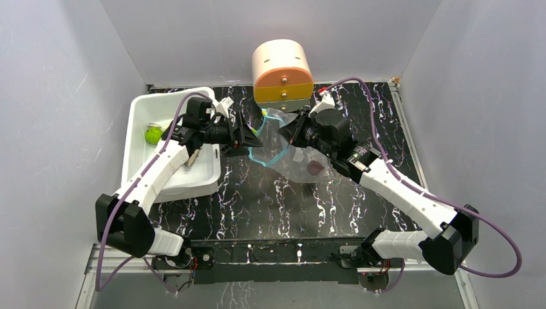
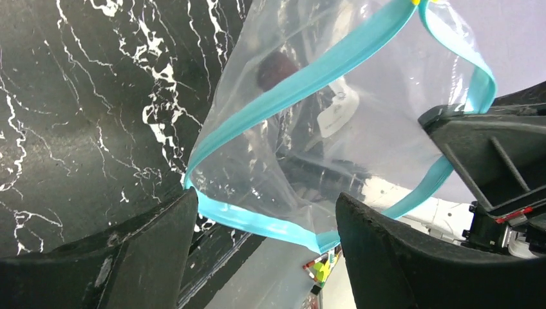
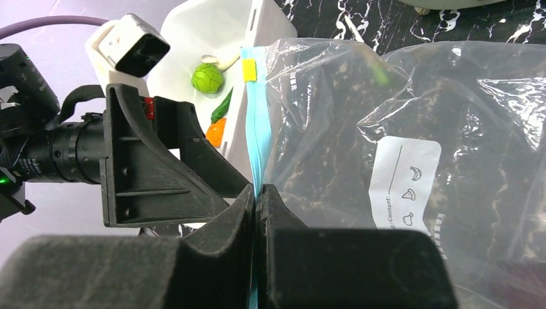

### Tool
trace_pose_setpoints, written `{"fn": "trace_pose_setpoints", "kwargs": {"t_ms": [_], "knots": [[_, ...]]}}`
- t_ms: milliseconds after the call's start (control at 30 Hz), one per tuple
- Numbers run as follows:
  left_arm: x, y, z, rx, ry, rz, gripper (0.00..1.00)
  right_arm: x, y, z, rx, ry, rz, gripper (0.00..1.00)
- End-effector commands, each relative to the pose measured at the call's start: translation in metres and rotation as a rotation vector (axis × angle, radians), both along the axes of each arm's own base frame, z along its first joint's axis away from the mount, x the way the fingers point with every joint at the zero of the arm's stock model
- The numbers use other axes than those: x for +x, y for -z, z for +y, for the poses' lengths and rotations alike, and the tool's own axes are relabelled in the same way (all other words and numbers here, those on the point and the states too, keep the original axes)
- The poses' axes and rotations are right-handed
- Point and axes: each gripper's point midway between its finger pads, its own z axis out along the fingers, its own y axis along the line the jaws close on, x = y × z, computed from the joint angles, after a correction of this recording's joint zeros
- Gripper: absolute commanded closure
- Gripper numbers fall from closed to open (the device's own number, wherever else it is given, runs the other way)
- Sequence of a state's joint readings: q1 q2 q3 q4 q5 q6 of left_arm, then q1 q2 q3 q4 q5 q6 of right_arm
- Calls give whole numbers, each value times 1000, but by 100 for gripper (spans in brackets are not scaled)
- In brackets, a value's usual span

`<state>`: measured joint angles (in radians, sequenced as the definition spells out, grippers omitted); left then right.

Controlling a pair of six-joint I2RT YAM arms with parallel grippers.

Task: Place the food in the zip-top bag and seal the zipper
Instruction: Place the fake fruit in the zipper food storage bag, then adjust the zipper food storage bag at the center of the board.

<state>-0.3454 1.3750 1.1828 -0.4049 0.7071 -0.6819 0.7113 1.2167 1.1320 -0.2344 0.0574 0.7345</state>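
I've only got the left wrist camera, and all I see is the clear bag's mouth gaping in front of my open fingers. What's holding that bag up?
Observer: The right gripper is shut on the teal zipper at the mouth edge of the zip-top bag.
Operator: Which food is outside the bag?
Observer: In the white tub I see a lime-green round fruit, the green pepper and the orange lump.
Operator: Where's that tub from my gripper?
Observer: From above, the left gripper sits just off the tub's right rim, pointing away from it toward the bag mouth.
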Motion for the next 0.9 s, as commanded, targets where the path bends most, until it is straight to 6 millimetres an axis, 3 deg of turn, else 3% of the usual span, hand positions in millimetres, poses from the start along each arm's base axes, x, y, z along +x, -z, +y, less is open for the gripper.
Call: {"fn": "trace_pose_setpoints", "kwargs": {"t_ms": [0,133,200,400,600,867], "knots": [[-11,-21,-1,-7,50,-14,23,2,-24,-8,36,31,-80,100],[-19,-47,-4,-80,67,-56,22,6,-14,-23,-16,94,-92,100],[-22,-55,-4,-98,66,-84,22,3,-18,-21,0,79,-91,100],[-14,-42,-11,-129,81,-73,21,-2,-22,-8,54,24,-69,100],[-12,-50,-24,-233,129,-71,20,0,-9,-1,55,12,-29,100],[1,-34,-21,-89,102,-125,19,1,-2,17,69,-17,13,100]]}}
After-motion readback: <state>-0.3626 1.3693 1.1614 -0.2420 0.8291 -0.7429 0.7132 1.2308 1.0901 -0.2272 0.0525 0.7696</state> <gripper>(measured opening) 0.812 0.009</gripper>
